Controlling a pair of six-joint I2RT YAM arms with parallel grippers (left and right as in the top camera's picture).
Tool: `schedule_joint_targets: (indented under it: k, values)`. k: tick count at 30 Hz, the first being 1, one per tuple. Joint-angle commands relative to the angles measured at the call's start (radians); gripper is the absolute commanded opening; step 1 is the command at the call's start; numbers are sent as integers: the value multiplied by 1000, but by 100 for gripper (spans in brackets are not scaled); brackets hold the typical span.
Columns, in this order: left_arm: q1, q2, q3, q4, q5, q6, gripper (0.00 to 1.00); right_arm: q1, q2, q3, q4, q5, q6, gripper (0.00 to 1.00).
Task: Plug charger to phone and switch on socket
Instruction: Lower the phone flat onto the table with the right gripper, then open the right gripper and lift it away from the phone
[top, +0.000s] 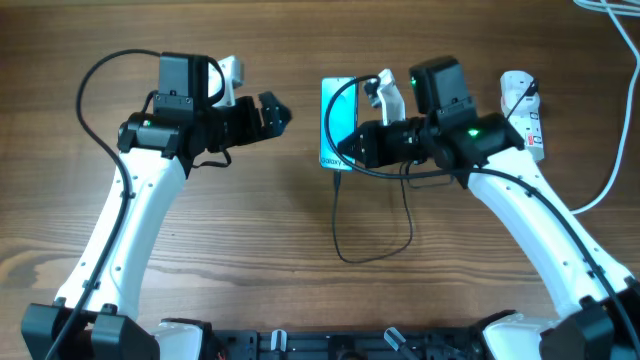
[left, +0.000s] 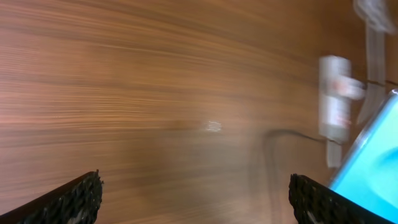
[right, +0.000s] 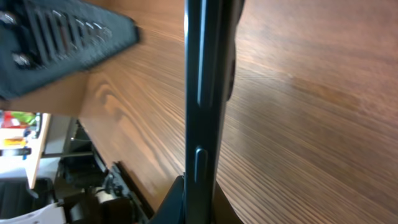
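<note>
The phone (top: 336, 120) has a cyan screen and is held up above mid-table, its small text at the near end. My right gripper (top: 352, 146) is shut on its right edge. In the right wrist view the phone's dark side with its buttons (right: 200, 93) stands between the jaws (right: 199, 202). The thin black charger cable (top: 345, 255) loops from the phone's near end towards the right arm; its tip is too small to make out. The white socket (top: 524, 112) lies at the far right. My left gripper (top: 272, 112) is open and empty, left of the phone; its view is blurred (left: 196, 199).
A thick white cord (top: 622, 110) runs from the socket along the right table edge. In the left wrist view the phone (left: 373, 168), socket (left: 336, 99) and cable (left: 292, 132) show blurred at the right. The left gripper's finger (right: 62, 37) shows top left in the right wrist view.
</note>
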Motion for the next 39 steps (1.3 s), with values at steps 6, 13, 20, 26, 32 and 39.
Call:
schedule_joint_targets:
  k: [6, 13, 20, 26, 32, 39]
  values:
    - [1, -14, 0, -22, -242, 6, 100, 2, 200, -63, 57, 28, 22, 4]
    - [1, -14, 0, -22, -242, 6, 100, 2, 382, -63, 102, 27, 31, 4]
    - [1, -14, 0, -22, -242, 6, 100, 2, 481, -63, 150, 24, 49, 4]
    - [1, -14, 0, -22, -242, 6, 100, 2, 484, -63, 150, 29, 48, 23]
    - [1, -14, 0, -22, -242, 6, 100, 2, 484, -63, 148, 63, 48, 35]
    - [1, -14, 0, -22, -242, 6, 100, 2, 484, -63, 122, 181, 82, 52]
